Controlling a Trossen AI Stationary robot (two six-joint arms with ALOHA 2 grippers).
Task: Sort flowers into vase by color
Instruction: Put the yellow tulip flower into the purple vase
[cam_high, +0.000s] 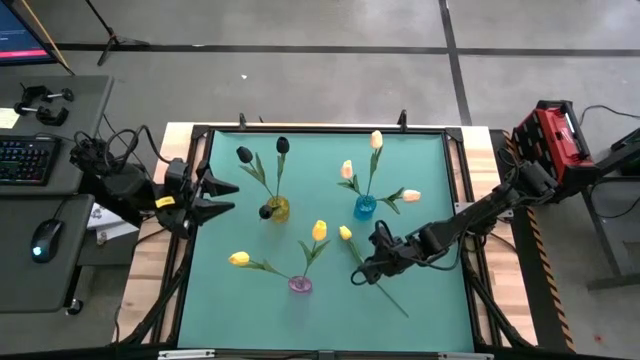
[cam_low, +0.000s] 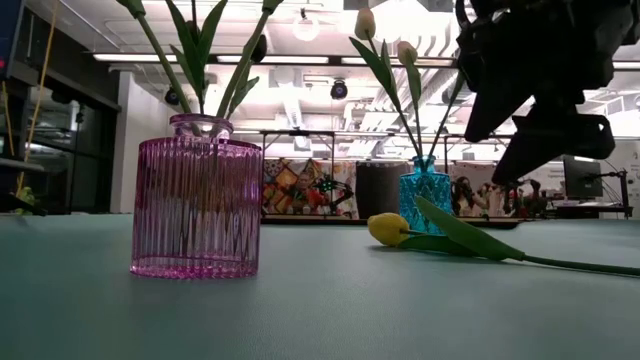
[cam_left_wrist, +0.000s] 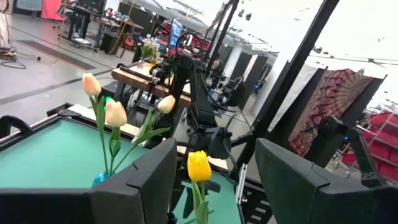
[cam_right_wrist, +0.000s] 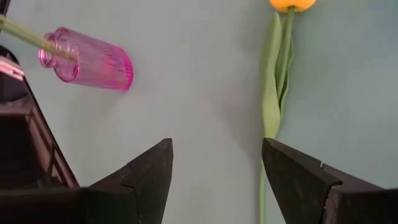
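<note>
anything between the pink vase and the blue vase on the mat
One loose yellow tulip lies flat between the pink vase and the blue vase, shown in the low view.

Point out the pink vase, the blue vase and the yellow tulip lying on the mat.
pink vase (cam_low: 197, 205): low view, middle of its ribbed glass wall.
blue vase (cam_high: 365, 207): high view, its round body.
yellow tulip lying on the mat (cam_low: 388, 228): low view, on its bud head.

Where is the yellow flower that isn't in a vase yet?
The loose yellow flower lies flat on the green mat, right of the pink vase, just under the open right gripper.
</note>
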